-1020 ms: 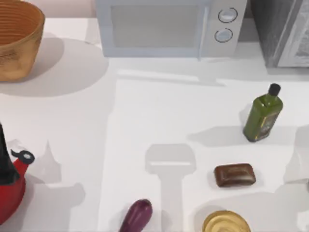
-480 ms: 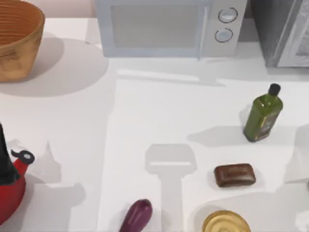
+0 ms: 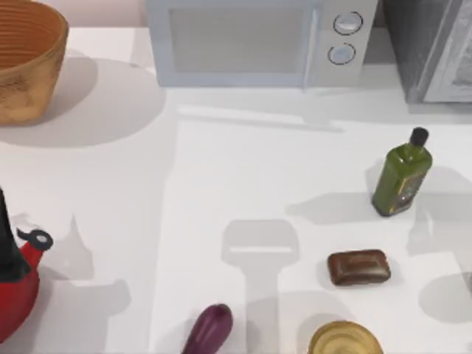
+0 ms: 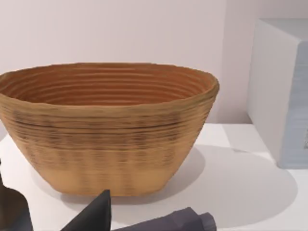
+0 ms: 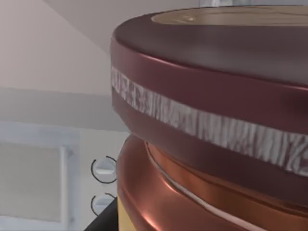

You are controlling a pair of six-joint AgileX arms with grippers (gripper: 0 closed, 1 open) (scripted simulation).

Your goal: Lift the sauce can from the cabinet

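Observation:
The sauce can (image 5: pixel 207 120) looms right in front of the right wrist camera: a glossy brown lid, a dark maroon band with a pale stripe, and a coppery rim below. It hangs tilted in the air with the microwave (image 5: pixel 38 178) far behind it, held by my right gripper; a dark finger edge (image 5: pixel 103 216) shows beside it. In the top view the cabinet (image 3: pixel 424 51) stands at the back right corner, dark speckled with a pale door panel. My left gripper (image 4: pixel 144 219) is parked, open, facing the basket (image 4: pixel 106 125).
A white microwave (image 3: pixel 251 40) sits at the back centre and a woven basket (image 3: pixel 26 59) at the back left. A red kettle (image 3: pixel 18 280) stands front left. A brown bar (image 3: pixel 359 267) and gold-topped can (image 3: pixel 345 339) sit front right, a green bottle further back at the right, and an eggplant at the front just left of centre.
The shadows on the right side of the table have shifted and a round one now lies near the front right edge. Nothing on the table has moved.

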